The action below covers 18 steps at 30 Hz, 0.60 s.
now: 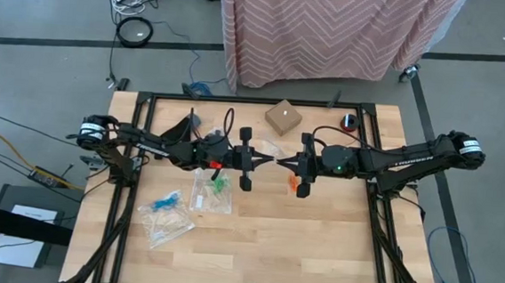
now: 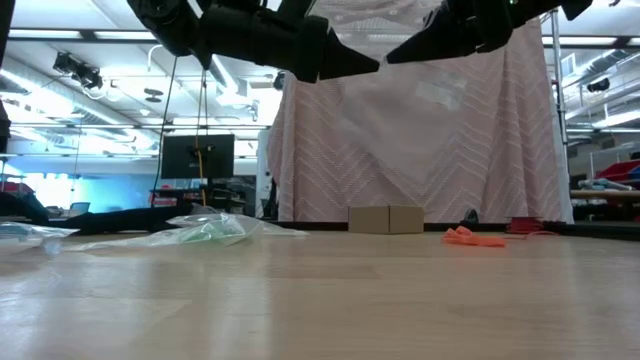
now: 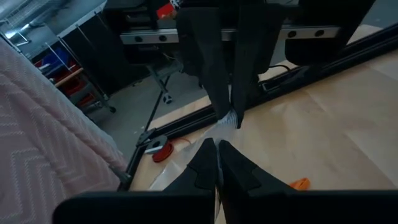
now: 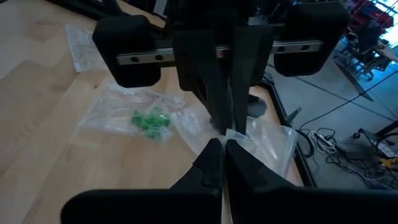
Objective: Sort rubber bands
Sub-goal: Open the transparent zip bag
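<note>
**Two pincers pinching one clear bag in mid-air**

While held aloft between left pincer (image 1: 260, 161) and right pincer (image 1: 285, 162), both clamped shut on a clear bag (image 4: 261, 134): prone to tearing or slipping if pulled apart. Orange rubber bands (image 1: 297, 187) loose on tabletop (image 1: 317, 244) below; green bands (image 1: 220, 185) already bagged. Nearby: cardboard box (image 1: 283, 117), further bags (image 1: 165, 217). Nothing blocking.

Even, bright overhead light; the table (image 1: 254, 240) shows soft shadows, and the wrist views' close fingers (image 4: 211, 165) blur dark.
</note>
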Available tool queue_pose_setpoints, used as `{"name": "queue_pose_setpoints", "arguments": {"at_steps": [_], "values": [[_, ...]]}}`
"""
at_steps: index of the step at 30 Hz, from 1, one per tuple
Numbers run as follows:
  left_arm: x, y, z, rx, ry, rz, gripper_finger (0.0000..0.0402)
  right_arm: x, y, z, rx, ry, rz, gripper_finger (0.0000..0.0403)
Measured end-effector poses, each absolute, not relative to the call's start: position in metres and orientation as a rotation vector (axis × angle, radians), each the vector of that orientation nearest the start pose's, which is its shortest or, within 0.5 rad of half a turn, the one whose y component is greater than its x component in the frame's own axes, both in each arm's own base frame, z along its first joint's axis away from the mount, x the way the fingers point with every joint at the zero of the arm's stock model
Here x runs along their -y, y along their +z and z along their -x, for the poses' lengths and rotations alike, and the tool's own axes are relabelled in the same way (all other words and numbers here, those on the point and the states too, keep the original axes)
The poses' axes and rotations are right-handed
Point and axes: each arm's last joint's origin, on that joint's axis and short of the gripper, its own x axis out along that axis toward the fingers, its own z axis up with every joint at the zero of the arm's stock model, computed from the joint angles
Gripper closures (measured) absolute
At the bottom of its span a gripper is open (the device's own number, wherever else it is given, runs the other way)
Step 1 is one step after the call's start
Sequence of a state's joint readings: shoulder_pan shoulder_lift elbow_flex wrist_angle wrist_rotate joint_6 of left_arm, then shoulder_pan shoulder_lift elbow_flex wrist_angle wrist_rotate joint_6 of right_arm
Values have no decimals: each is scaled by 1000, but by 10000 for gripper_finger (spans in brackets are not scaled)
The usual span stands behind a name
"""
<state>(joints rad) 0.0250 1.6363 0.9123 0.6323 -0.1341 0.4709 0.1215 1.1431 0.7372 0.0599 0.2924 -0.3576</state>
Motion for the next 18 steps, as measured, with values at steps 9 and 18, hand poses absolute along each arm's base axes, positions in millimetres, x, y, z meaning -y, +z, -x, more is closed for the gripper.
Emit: {"name": "queue_pose_setpoints", "arguments": {"at_steps": [9, 18], "values": [[-9, 240, -356, -136, 129, -476, 390, -18, 268, -247, -397, -134, 421, 403], [-8, 243, -356, -112, 135, -475, 390, -18, 267, -247, -405, -137, 433, 403]]}}
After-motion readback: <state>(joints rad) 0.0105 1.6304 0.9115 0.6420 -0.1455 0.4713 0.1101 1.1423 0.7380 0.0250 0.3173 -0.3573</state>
